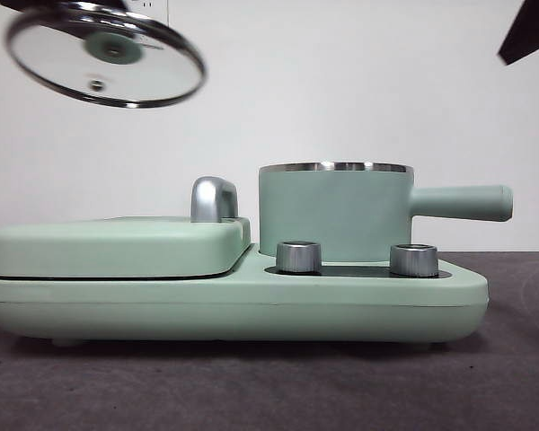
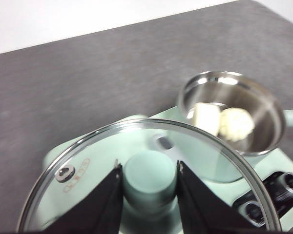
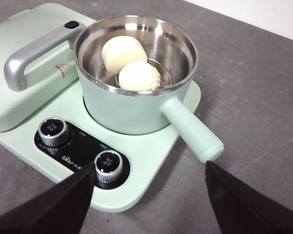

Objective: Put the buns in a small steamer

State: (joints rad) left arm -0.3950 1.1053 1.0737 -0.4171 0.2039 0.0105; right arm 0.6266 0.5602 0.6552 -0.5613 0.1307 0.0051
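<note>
In the front view, the grey worktop (image 1: 251, 386) fills the lower frame, and on it stands a mint-green cooker base (image 1: 234, 301) with two steel dials (image 1: 298, 256) at its lower centre. To the left of the frame, the flat griddle cover (image 1: 117, 244) with its chrome handle (image 1: 213, 198) is seen lying on the base. Behind the dials, right of centre, the small steamer (image 1: 334, 211) is set upright on the base, its straight side handle (image 1: 463, 202) pointing toward the right edge.

In the right wrist view, both buns are seen inside the steamer's steel bowl: the ribbed bun (image 3: 139, 76) lies touching the smooth bun (image 3: 123, 52) beside it. The right tool (image 3: 149, 195) is held open, its jaws spread wide and empty, near the dials and the handle tip.

At the upper left of the front view, the glass lid (image 1: 105, 56) is held tilted in the air, well apart from the steamer. In the left wrist view, the left tool (image 2: 149, 187) is closed on the lid's green knob (image 2: 149, 180), one jaw at each side. A dark arm tip (image 1: 530, 31) shows at the upper right corner of the front view.
</note>
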